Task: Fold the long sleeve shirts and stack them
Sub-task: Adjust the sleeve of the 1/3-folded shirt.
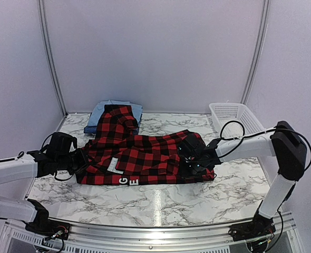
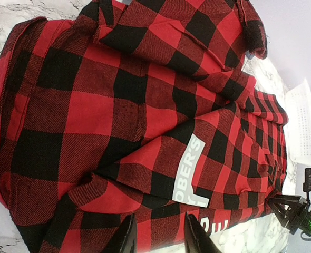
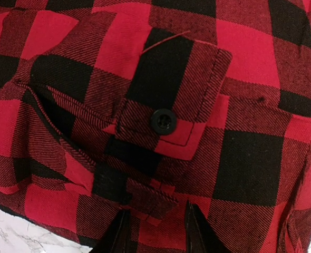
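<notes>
The red-and-black plaid shirt (image 1: pixel 139 155) lies partly folded across the middle of the marble table, with white letters (image 1: pixel 129 181) along its near edge. A light blue shirt (image 1: pixel 105 109) lies folded behind it, partly under the plaid sleeve, with a darker blue edge (image 1: pixel 91 128) beneath. My left gripper (image 1: pixel 84 162) is at the plaid shirt's left edge. In the left wrist view its fingers (image 2: pixel 159 232) stand apart over the cloth near a white label (image 2: pixel 190 168). My right gripper (image 1: pixel 190 158) rests on the shirt's right side, open (image 3: pixel 154 232) over a buttoned flap (image 3: pixel 163 121).
A white mesh basket (image 1: pixel 234 116) stands at the back right of the table, and it also shows at the right edge of the left wrist view as the basket (image 2: pixel 303 126). Bare marble (image 1: pixel 161 203) lies between the shirt and the arms' bases.
</notes>
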Robot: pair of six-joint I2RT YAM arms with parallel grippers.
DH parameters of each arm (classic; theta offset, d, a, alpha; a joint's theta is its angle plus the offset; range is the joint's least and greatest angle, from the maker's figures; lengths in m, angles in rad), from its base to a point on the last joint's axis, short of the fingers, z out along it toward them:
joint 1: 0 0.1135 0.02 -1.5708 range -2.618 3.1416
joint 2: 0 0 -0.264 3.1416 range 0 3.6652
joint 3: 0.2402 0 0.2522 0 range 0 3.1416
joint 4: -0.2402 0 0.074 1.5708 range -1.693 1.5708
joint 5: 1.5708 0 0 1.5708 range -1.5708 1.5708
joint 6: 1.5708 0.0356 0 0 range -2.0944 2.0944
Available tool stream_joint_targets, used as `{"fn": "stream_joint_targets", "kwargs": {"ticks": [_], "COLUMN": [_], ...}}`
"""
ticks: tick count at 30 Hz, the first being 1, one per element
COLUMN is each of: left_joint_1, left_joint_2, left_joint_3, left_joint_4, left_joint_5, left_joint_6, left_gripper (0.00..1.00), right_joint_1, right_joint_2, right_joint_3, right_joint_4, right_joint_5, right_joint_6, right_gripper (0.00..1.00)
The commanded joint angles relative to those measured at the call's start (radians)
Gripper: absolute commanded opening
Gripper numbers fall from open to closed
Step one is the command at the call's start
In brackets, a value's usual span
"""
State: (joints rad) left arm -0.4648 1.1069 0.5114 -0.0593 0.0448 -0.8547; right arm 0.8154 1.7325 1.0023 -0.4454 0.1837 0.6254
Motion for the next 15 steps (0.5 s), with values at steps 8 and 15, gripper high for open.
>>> {"fn": "stream_joint_targets", "kwargs": {"ticks": [8, 15], "left_joint_1": [-0.005, -0.005], "left_joint_2": [0.025, 0.027], "left_joint_3": [0.038, 0.045], "left_joint_4": [-0.031, -0.032], "left_joint_5": [-0.007, -0.013], "left_joint_6": [0.018, 0.025], "left_gripper": [0.31, 0.31], "right_joint_1": [0.006, 0.009], "right_joint_2": [-0.006, 0.002], "right_joint_3": [0.019, 0.048], "right_joint_4": [0.076, 0.019], "right_joint_5": [-0.001, 0.013], "right_joint_6": [0.035, 0.037], "right_gripper": [0.23, 0.0]}}
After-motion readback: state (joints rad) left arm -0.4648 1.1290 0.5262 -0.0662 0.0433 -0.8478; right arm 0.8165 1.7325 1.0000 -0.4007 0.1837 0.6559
